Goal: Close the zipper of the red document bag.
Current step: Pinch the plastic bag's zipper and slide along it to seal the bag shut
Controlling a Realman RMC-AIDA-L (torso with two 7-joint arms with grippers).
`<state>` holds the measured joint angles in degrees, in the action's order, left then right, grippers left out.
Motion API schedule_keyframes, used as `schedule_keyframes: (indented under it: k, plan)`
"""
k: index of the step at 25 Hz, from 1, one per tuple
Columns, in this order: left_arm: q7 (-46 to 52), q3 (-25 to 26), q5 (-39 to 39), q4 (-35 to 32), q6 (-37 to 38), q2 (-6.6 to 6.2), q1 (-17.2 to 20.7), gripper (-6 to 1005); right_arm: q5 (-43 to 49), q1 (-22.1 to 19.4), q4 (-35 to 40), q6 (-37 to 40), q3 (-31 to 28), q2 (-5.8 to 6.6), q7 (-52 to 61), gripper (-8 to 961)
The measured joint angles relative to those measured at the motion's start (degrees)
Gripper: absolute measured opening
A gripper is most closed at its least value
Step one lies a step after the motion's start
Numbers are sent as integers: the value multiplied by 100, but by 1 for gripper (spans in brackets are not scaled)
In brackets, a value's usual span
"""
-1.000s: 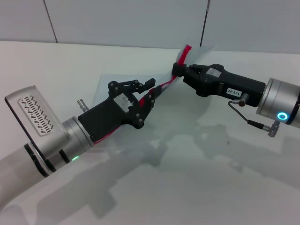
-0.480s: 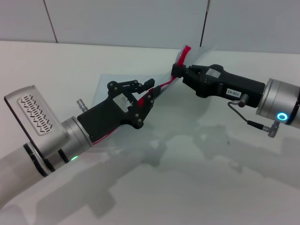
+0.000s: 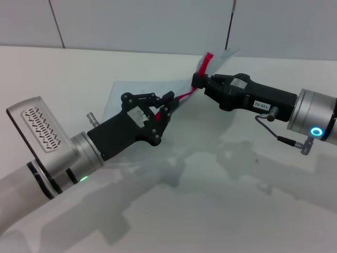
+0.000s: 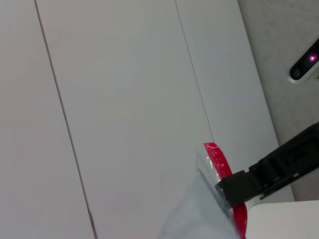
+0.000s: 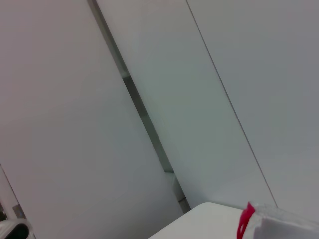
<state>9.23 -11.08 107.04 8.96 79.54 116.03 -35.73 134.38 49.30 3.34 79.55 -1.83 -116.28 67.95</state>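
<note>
The red document bag [image 3: 138, 88] is a translucent pale pouch held up off the white table [image 3: 221, 200] between my two arms. Its zipper [image 3: 185, 95], a bright red strip, runs from my left gripper [image 3: 166, 104] up to the raised end by my right gripper [image 3: 197, 80]. The left gripper's black fingers [image 3: 169, 97] are pinched on the strip. My right gripper is shut on the bag's red edge near that end. In the left wrist view the zipper end [image 4: 218, 162] sticks up past the right gripper's finger [image 4: 264, 175]. The right wrist view catches only the zipper [image 5: 245, 222] tip.
A grey panelled wall [image 3: 142, 23] with dark seams rises behind the table. The right arm's cable [image 3: 279, 136] loops below its wrist, and a blue ring light [image 3: 316, 130] glows there.
The left gripper's fingers have drawn closer together on the red strip and shifted slightly. The red line seen below the left hand earlier no longer shows. The right gripper has hardly moved.
</note>
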Motion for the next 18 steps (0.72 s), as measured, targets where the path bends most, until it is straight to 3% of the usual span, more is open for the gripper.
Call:
schedule_keyframes:
  k: [9,18]
  plan:
    - [1,0,0,0,-48,5,12,82,-155,-81,71,8,-61,3,-37,12]
    - [3,0,-11,1,-49,5,33,74,-1102,-575,746,-13,-65,24,106,11]
